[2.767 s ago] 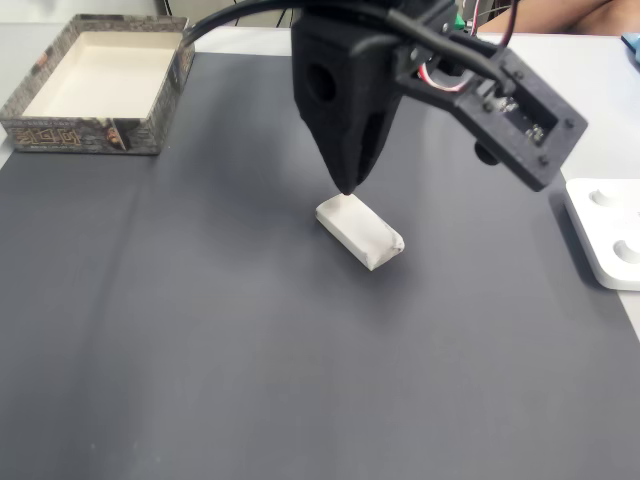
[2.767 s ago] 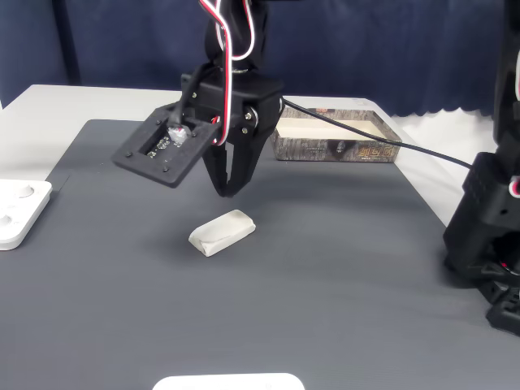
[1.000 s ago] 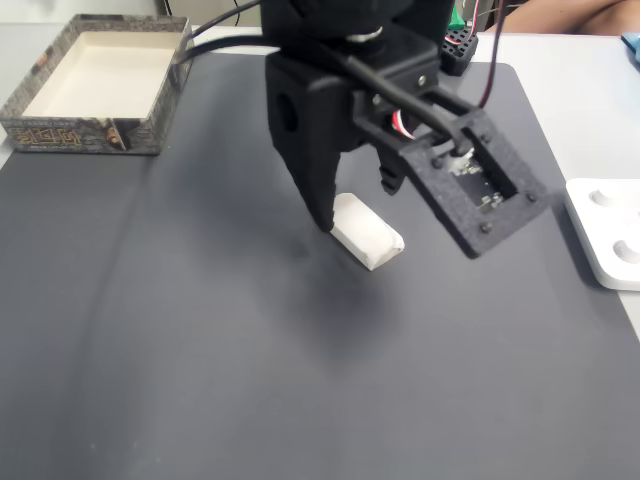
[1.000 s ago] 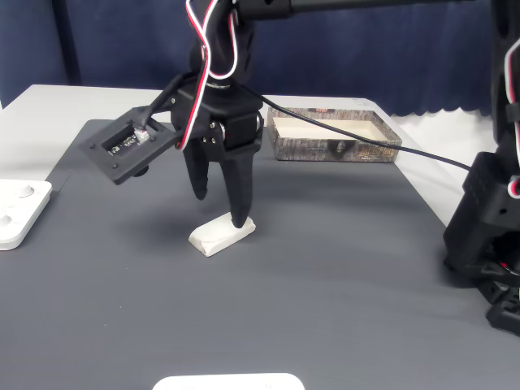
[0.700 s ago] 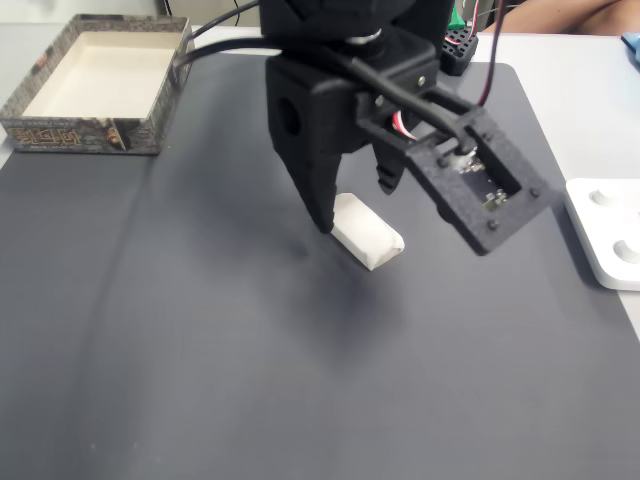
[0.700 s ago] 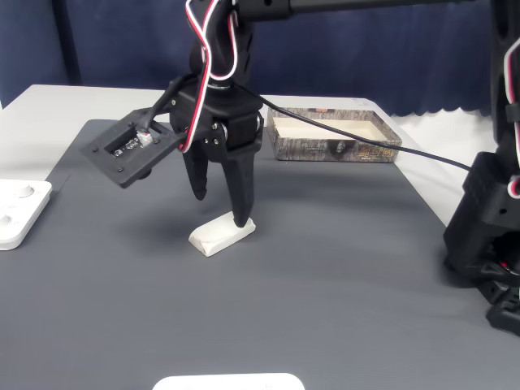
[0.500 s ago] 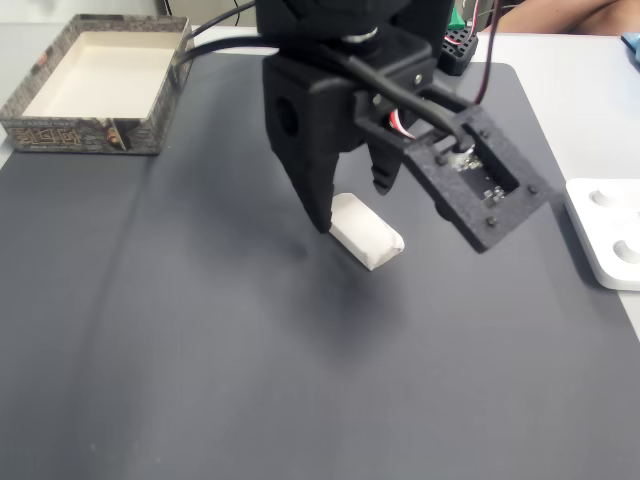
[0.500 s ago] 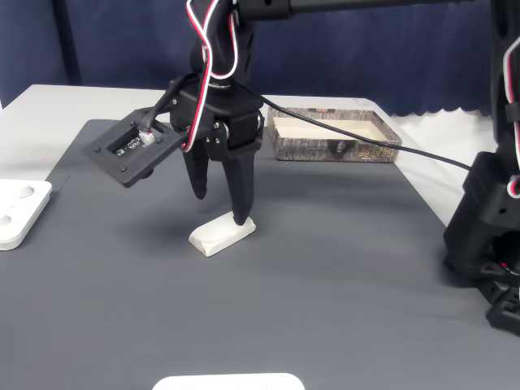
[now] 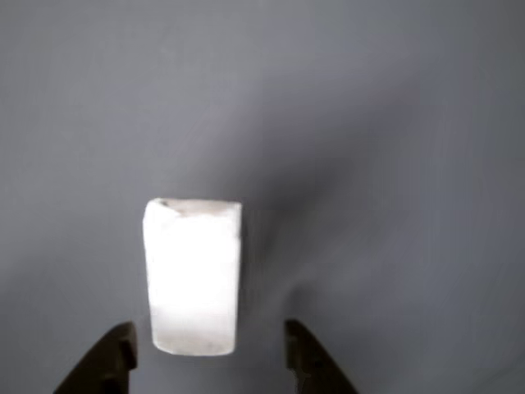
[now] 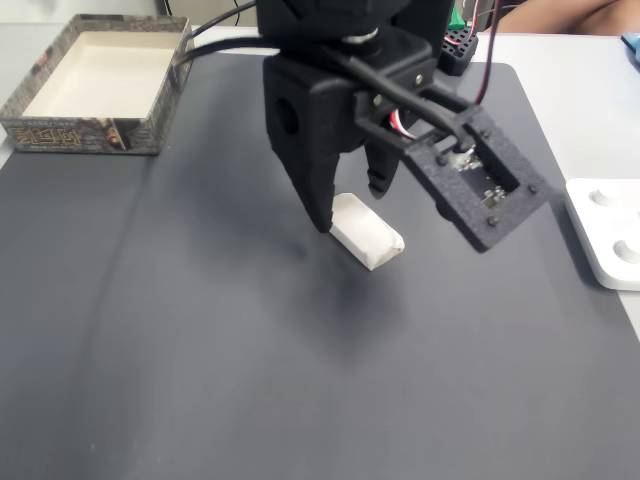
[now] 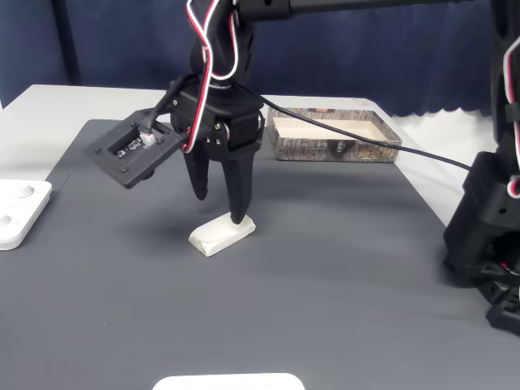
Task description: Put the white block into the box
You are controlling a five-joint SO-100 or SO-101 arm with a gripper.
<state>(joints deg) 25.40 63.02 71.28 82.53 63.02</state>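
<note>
The white block lies flat on the dark grey mat, near the middle in both fixed views. My black gripper stands open right over one end of it, fingers pointing down, one on each side. In the other view the block sits lengthwise between and just ahead of the two fingertips of the gripper, with gaps on both sides. The box is at the mat's far left corner in one fixed view, and behind the arm to the right in the other.
A flat white device lies off the mat's right edge; in the other fixed view the device is at the left. The lower part of my black arm stands at the right. Another white object pokes in at the bottom edge.
Since 2.8 s ago the gripper has opened, turned and come down around the block's end. Over the last second it has barely moved; the block has stayed put.
</note>
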